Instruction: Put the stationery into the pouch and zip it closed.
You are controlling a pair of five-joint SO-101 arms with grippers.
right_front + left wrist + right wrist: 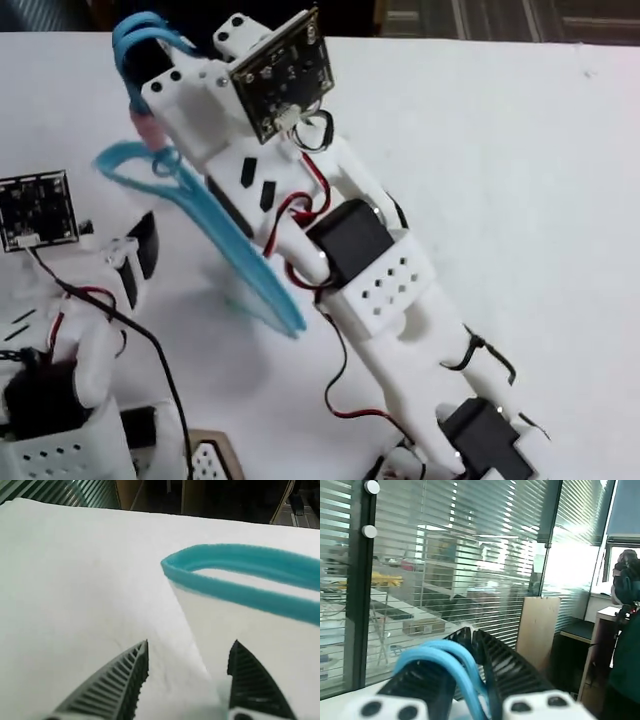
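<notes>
In the high view the right arm (400,300) overlaps one side of the pouch (245,262), so its contents and zip state cannot be determined; a small pink item (148,128) beneath the blue loop (140,35) is too small to identify, and the left arm (60,400) is cropped by the left and bottom edges. In the left wrist view the teal rim (250,555) runs off the right edge and the bases of the left gripper (190,647) are cropped at the bottom — in the right wrist view the blue loop's gripped section is concealed between the pressed-together fingers of the right gripper (472,645).
</notes>
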